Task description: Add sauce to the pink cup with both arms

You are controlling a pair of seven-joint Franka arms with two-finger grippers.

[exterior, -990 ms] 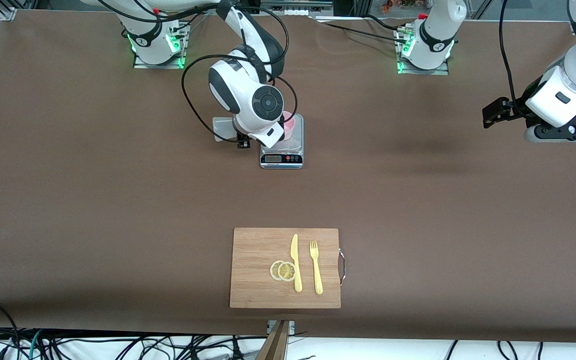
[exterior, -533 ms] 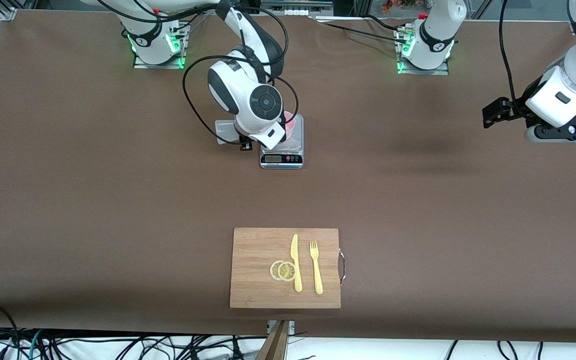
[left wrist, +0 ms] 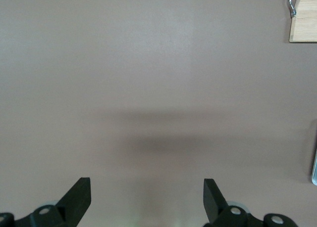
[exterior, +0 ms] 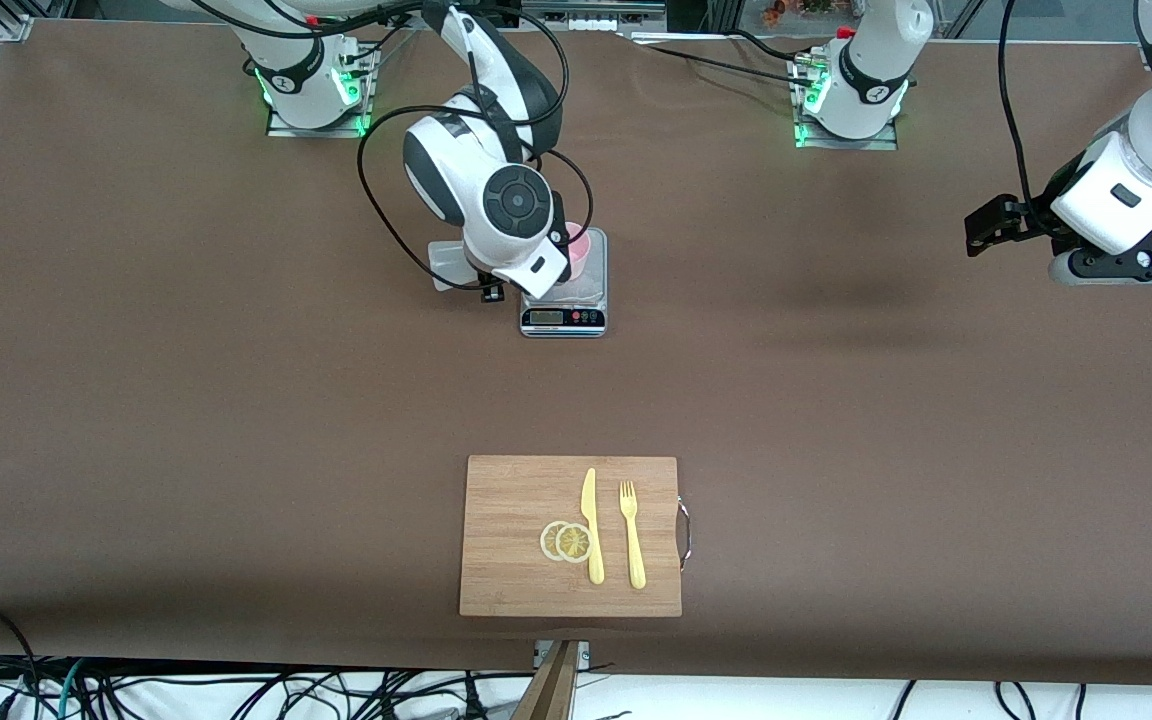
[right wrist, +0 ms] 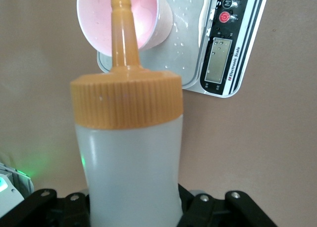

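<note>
On the tabletop (exterior: 236, 400), the scale (exterior: 563, 318) is sitting at twelve o'clock from the cutting board (exterior: 506, 490), well apart from it and farther from the front camera. The pink cup (exterior: 579, 247) is standing on the scale's platform, toward its twelve o'clock edge. The right gripper (right wrist: 131, 209), its jaws clamping the sauce (right wrist: 130, 158), is hanging at the cup's nine o'clock, the bottle's nozzle reaching over the cup's mouth. On the board, the knife (exterior: 591, 525) is lying between the lemon slices (exterior: 566, 541) and the fork (exterior: 633, 535). The left gripper (left wrist: 146, 187), jaws spread, is waiting over bare tabletop at the scale's three o'clock, toward the left arm's end.
</note>
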